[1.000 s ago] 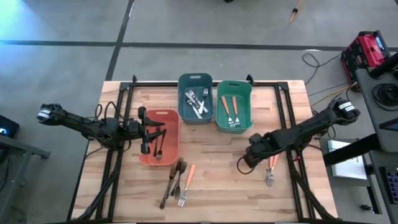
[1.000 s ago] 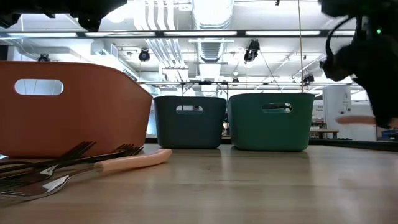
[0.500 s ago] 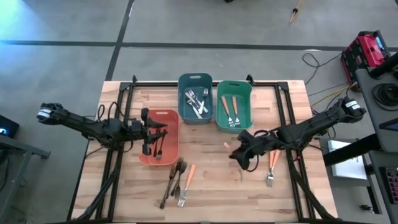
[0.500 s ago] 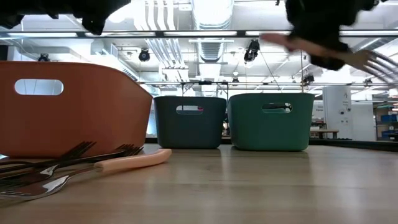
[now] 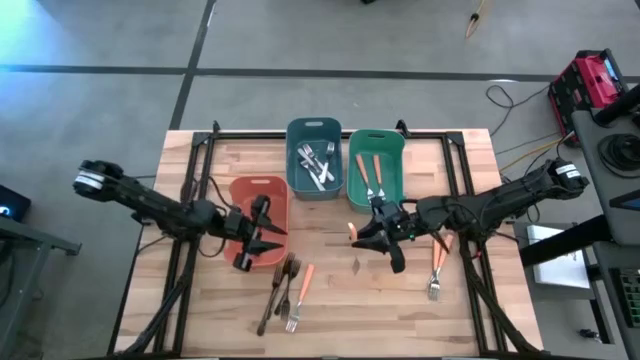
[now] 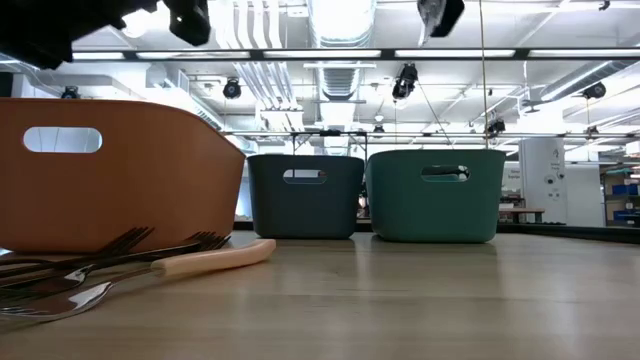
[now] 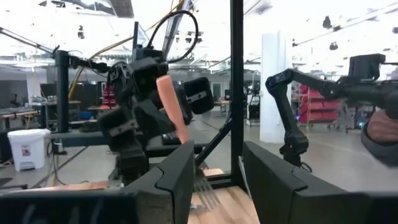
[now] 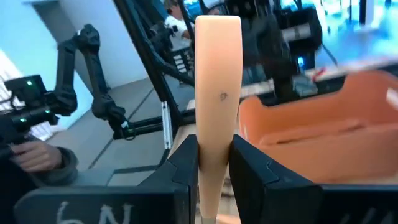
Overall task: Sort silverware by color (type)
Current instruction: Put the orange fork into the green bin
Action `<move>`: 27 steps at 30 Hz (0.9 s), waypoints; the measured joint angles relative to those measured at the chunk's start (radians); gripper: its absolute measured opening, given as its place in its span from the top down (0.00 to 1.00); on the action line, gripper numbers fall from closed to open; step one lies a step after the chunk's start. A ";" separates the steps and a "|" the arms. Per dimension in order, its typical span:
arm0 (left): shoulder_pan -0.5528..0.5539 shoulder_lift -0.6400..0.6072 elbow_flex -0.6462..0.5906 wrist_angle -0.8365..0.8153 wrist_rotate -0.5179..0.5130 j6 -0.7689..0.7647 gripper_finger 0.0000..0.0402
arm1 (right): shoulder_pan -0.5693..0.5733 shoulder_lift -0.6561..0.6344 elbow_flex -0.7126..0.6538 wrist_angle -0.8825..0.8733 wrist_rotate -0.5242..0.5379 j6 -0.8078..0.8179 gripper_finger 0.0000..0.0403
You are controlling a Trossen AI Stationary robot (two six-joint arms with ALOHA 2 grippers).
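Right gripper (image 5: 385, 232): you grip an orange-handled fork (image 8: 217, 87), mid-table.
Left gripper (image 5: 258, 238): parted, empty, over salmon bin (image 5: 243, 189).

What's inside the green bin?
The green bin holds two orange-handled forks, lying side by side with handles toward the far end. The level table view shows only its wall, so anything tucked beneath them can't be seen.

It was an industrial robotics lab: exposed ceiling ducts (image 6: 335, 25), concrete floor (image 5: 120, 100), spare robot arms (image 8: 93, 74) beyond the pincer.
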 joint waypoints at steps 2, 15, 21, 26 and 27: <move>0.001 0.065 0.020 0.051 0.003 -0.028 0.70 | -0.001 0.001 0.000 0.024 -0.004 -0.051 0.86; 0.052 0.441 0.357 0.054 0.161 -0.075 0.70 | 0.003 0.001 0.000 0.154 -0.212 -0.214 0.86; 0.106 0.614 0.534 0.037 0.311 -0.178 0.70 | 0.012 0.001 0.000 0.155 -0.262 -0.261 0.86; 0.126 0.736 0.669 0.035 0.536 -0.220 0.70 | 0.012 0.001 0.000 0.150 -0.283 -0.274 0.86; 0.127 0.753 0.691 0.036 0.545 -0.232 0.70 | 0.011 0.001 0.000 0.150 -0.289 -0.274 0.86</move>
